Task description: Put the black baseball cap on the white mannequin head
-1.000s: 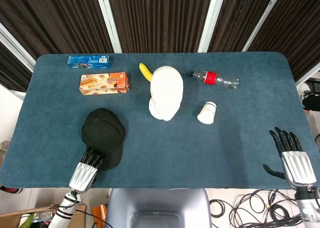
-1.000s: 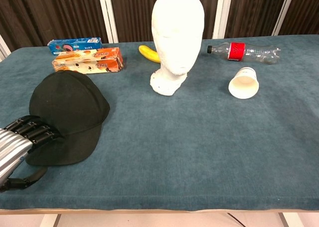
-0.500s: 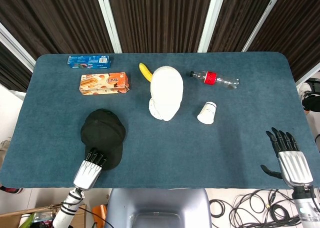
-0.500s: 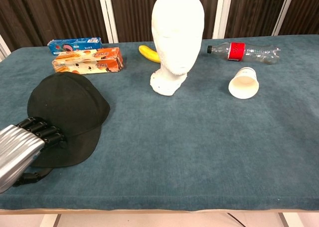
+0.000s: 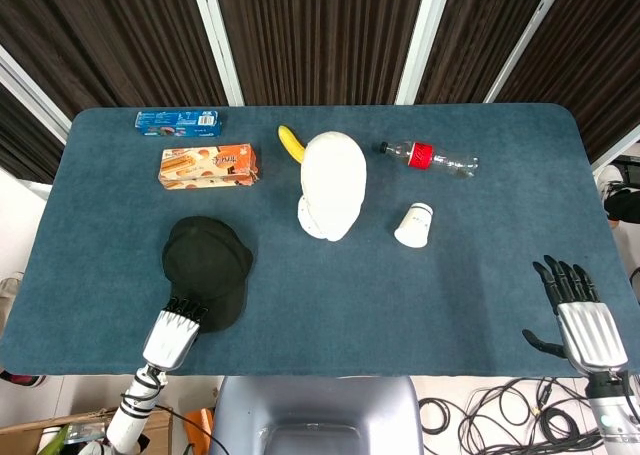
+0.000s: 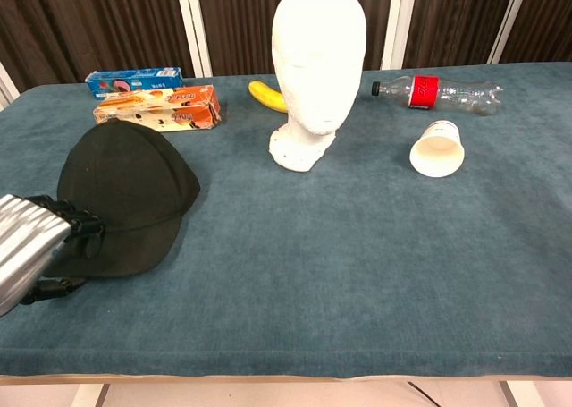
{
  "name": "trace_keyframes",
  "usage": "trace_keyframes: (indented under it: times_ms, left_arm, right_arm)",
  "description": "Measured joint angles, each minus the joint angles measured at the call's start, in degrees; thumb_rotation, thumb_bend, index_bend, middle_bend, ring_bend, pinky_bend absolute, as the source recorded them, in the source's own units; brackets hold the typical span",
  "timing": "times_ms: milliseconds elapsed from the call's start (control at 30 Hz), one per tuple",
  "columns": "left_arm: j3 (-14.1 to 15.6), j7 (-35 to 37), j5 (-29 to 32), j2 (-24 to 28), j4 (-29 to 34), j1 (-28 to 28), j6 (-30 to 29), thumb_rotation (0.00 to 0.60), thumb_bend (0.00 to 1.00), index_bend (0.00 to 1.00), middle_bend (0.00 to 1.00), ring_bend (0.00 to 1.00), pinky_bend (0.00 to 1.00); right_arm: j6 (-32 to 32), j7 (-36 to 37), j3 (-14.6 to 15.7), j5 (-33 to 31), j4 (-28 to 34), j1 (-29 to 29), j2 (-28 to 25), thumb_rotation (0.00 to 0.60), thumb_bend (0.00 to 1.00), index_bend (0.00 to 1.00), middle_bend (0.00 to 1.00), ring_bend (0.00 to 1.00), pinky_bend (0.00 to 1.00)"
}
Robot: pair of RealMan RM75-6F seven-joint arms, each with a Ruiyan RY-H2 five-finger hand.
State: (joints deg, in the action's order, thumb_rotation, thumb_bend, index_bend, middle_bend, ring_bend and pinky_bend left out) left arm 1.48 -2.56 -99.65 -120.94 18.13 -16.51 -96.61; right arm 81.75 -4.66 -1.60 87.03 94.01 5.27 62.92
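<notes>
The left hand grips the brim of the black baseball cap, which lies on the table (front left), apart from the upright white mannequin head; the right hand rests empty, fingers spread

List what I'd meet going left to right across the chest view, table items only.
left hand → black baseball cap → banana → white mannequin head → paper cup
</notes>
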Motion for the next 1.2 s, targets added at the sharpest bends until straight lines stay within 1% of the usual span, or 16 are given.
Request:
trace_keyframes:
  times_ms: [300, 400, 600, 767, 967, 1200]
  left_arm:
    - [-1.6, 5.9, 1.7, -1.5, -4.1, -2.3, -8.2, 0.600, 0.38, 0.68, 0.71, 0.61, 0.67]
    - [-3.1, 7.9, 3.2, -1.5, -4.9, -3.6, -10.8, 0.600, 0.38, 0.68, 0.71, 0.61, 0.67]
    - [-5.4, 9.0, 5.4, 0.0, -5.4, -6.2, -14.5, 0.600, 0.42, 0.69, 0.72, 0.62, 0.68]
    - [-6.9, 9.2, 6.8, 1.9, -5.0, -8.6, -16.8, 0.600, 0.43, 0.69, 0.73, 0.62, 0.68]
    - [-8.0, 8.0, 7.3, 5.0, -4.2, -13.7, -18.0, 0.600, 0.45, 0.69, 0.73, 0.63, 0.69]
    - [-9.4, 6.0, 7.8, 7.9, -2.3, -21.8, -15.7, 0.600, 0.45, 0.69, 0.73, 0.63, 0.69]
  right_arm:
    - [-0.2, -0.4, 0.1, 0.0, 0.0, 0.1, 0.1, 0.600, 0.09, 0.00, 0.00, 0.00, 0.00]
    - [-0.1, -0.3, 0.1, -0.1, 0.0, 0.0, 0.1, 0.600, 0.09, 0.00, 0.00, 0.00, 0.00]
    - [-0.2, -0.2, 0.1, -0.1, -0.1, 0.0, 0.0, 0.600, 0.09, 0.00, 0.00, 0.00, 0.00]
    - [-0.2, -0.2, 0.2, -0.1, -0.1, 0.0, 0.0, 0.600, 0.09, 0.00, 0.00, 0.00, 0.00]
    - [-0.2, -0.1, 0.0, -0.5, 0.0, -0.1, 0.0, 0.600, 0.09, 0.00, 0.00, 0.00, 0.00]
    - [0.0, 0.8, -0.4, -1.2, 0.0, -0.2, -0.4, 0.600, 0.09, 0.00, 0.00, 0.00, 0.00]
